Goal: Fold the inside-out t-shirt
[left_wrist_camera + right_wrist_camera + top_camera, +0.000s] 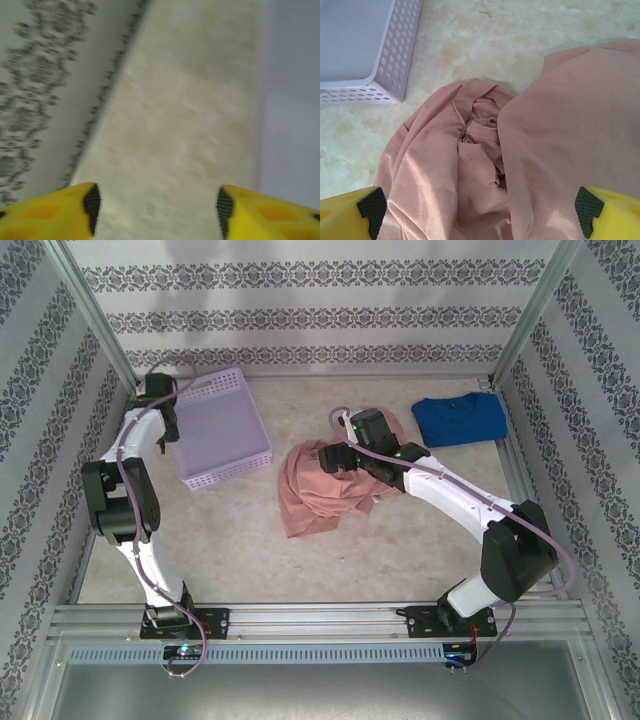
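Item: my right gripper [480,206], jaws spread wide, empty. The salmon t-shirt [560,125] lay crumpled directly beneath and ahead of it. Advised: pinch one loose outer edge, not the bunched centre, then draw flat.

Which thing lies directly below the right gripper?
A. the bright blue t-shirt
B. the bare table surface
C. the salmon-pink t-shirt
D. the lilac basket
C: in the right wrist view, the right gripper stands open, and the crumpled salmon-pink t-shirt spreads between and below its yellow fingers, while the lilac basket sits off to one side.
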